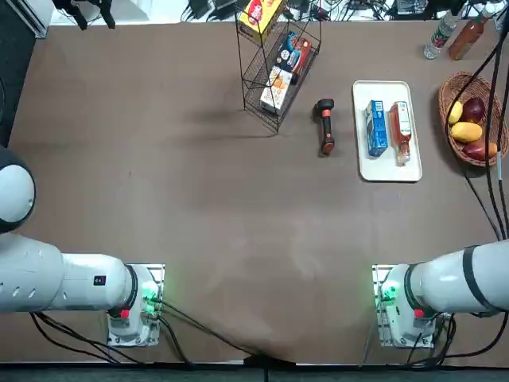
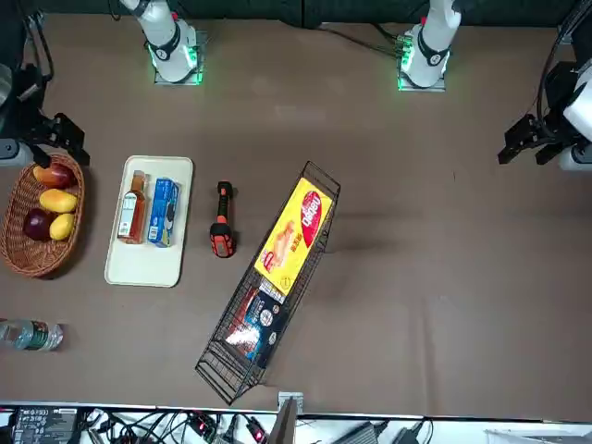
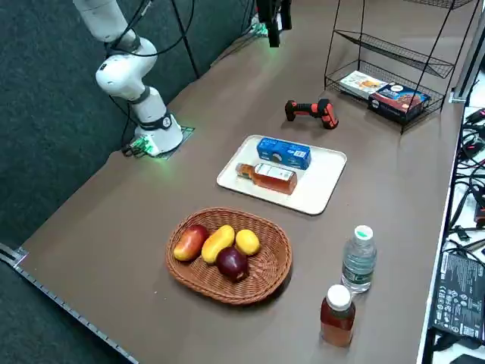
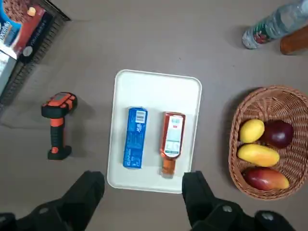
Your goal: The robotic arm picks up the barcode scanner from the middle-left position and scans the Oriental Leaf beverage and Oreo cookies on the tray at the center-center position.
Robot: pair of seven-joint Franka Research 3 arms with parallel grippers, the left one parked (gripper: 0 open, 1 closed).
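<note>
1. The claw [image 4: 144, 179] hangs spread above the table [image 4: 144, 211], gripping nothing.
2. The scanner [image 4: 57, 126] lies ahead-left of the claw, apart from the tray [image 4: 154, 89].
3. Ahead of the claw, Oreos [image 4: 135, 138] and tea [image 4: 172, 139] sit inside the tray's rim.
4. Tabletop separates the tray from the basket [image 4: 293, 166], ahead-right.

Worktop [image 1: 238, 207]: wide bare stretch between arm bases and tray [image 1: 373, 169]. Approach to barcode scanner [image 1: 325, 127]: bare strip either side, wire rack [image 1: 278, 111] standing beyond one, tray beyond the other. Tray's far side: wicker basket [image 1: 475, 156], near. Right claw [image 4: 143, 192]: above worktop, nothing between fingers.
</note>
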